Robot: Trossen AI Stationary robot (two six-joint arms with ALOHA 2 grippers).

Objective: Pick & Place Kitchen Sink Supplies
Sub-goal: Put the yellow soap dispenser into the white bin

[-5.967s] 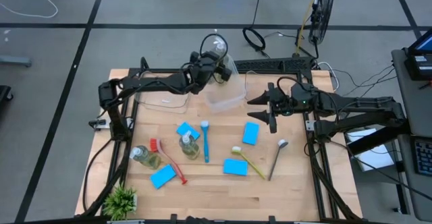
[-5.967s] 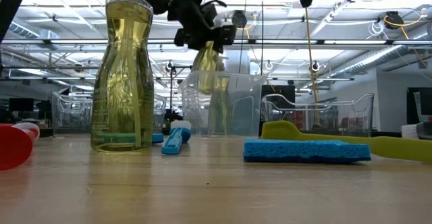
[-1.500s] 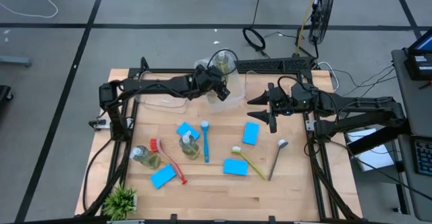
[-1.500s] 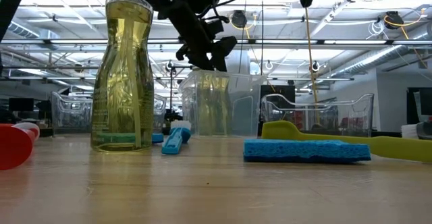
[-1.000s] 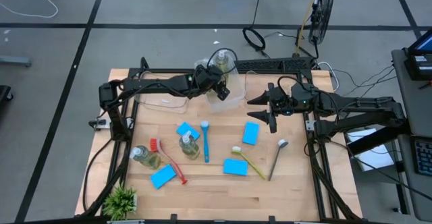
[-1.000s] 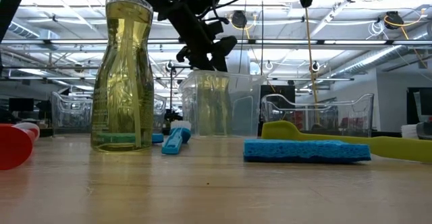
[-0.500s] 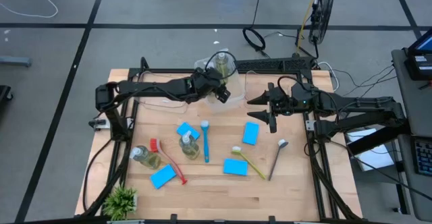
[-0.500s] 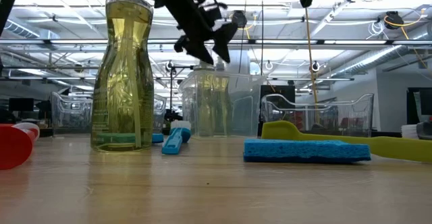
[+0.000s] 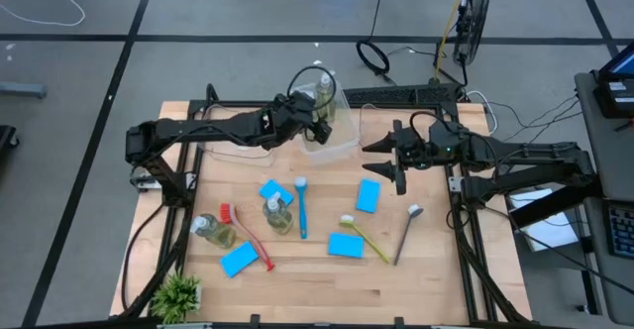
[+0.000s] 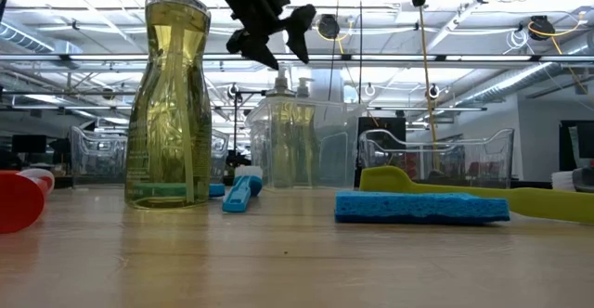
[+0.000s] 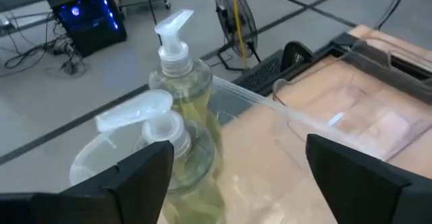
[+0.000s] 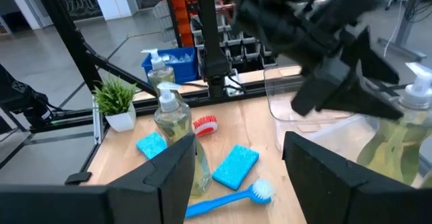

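The left gripper (image 9: 315, 111) hangs over the clear bin (image 9: 330, 143) at the far middle of the table (image 9: 297, 289), its two fingers spread apart and holding nothing; in the low view the gripper (image 10: 278, 34) sits just above the bin's rim (image 10: 306, 104). Two pump bottles (image 11: 177, 150) of yellow-green soap stand upright side by side inside that bin, long axes vertical, their white pump spouts pointing off to different sides. The right gripper (image 9: 396, 168) waits to the right of the bin, above the table, its fingers apart and empty. On the open table, two more soap bottles stand upright: one (image 9: 277, 213) near the middle left, one (image 9: 212, 230) further left and nearer. A blue brush (image 9: 301, 208) lies with its handle running near to far, head at the far end. A red brush (image 9: 246, 235) lies on a slant, its head at the far left and the handle running toward the near right. A yellow-green brush (image 9: 365, 237) slants from its head at far left to its handle at near right, and a brown-handled brush (image 9: 405, 232) slants the other way, its head at far right. Four flat blue sponges lie scattered: one (image 9: 272, 190) beside the blue brush, one (image 9: 369, 195) near the right gripper, one (image 9: 345, 245) near the yellow-green brush, one (image 9: 240, 260) at the near left. A small potted plant (image 9: 178, 294) stands at the near left corner
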